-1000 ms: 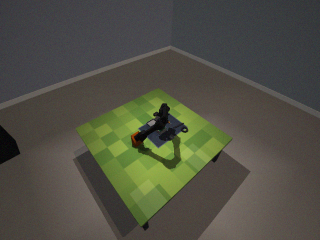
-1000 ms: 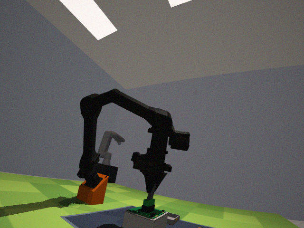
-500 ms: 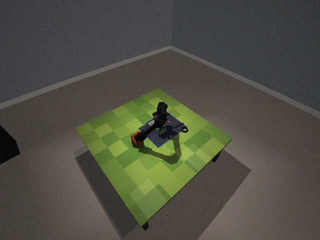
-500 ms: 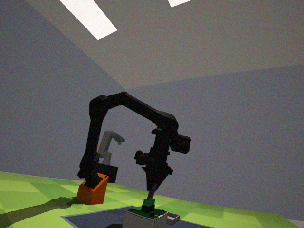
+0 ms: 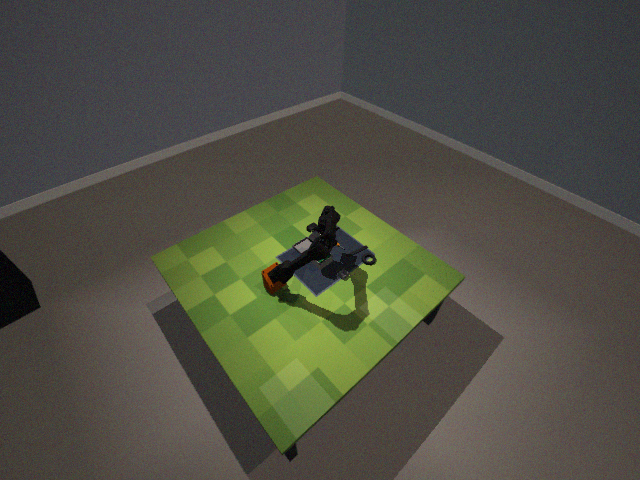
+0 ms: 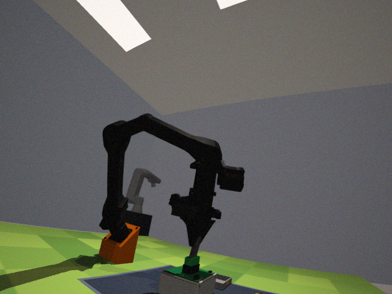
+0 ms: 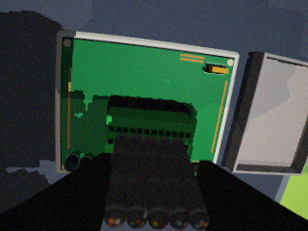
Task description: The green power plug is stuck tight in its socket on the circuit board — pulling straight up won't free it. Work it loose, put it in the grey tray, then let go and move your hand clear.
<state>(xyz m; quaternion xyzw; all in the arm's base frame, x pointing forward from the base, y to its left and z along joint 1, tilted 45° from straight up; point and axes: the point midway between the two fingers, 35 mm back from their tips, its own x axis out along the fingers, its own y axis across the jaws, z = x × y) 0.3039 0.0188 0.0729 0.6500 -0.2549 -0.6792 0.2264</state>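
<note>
So the board point(image 5: 324, 260) point(image 6: 172, 271) point(image 7: 135, 67) is sitting on top of a pale box point(image 6: 179, 283), and the green plug point(image 6: 192, 261) point(image 7: 151, 122) is right over it, at the black socket point(image 6: 190, 269). Gripper's point(image 6: 194, 248) point(image 7: 155, 166) pointing down from above the board, leaning a bit, fingers part way open and snug on the plug. The dark wires point(image 7: 154, 168) run between the fingers in the wrist view. Can't tell how far the plug has worked loose, but it's definitely at the board and out of the tray point(image 5: 303, 245) point(image 6: 223, 282) point(image 7: 274, 111).

That tray's just beside the board, on the side where the yellow part point(image 7: 219, 69) is, and the bit of its inside that shows looks bare. Blue mat point(image 5: 316, 284) point(image 6: 126, 281) point(image 7: 159, 16) runs under the whole lot and sticks out around the board. Arm's orange base point(image 5: 270, 280) point(image 6: 119, 252) is well apart from the board, off the mat on the green table point(image 5: 310, 361) point(image 6: 41, 247). There's also a black ring point(image 5: 363, 259) at the mat's edge, apart from the board.
</note>
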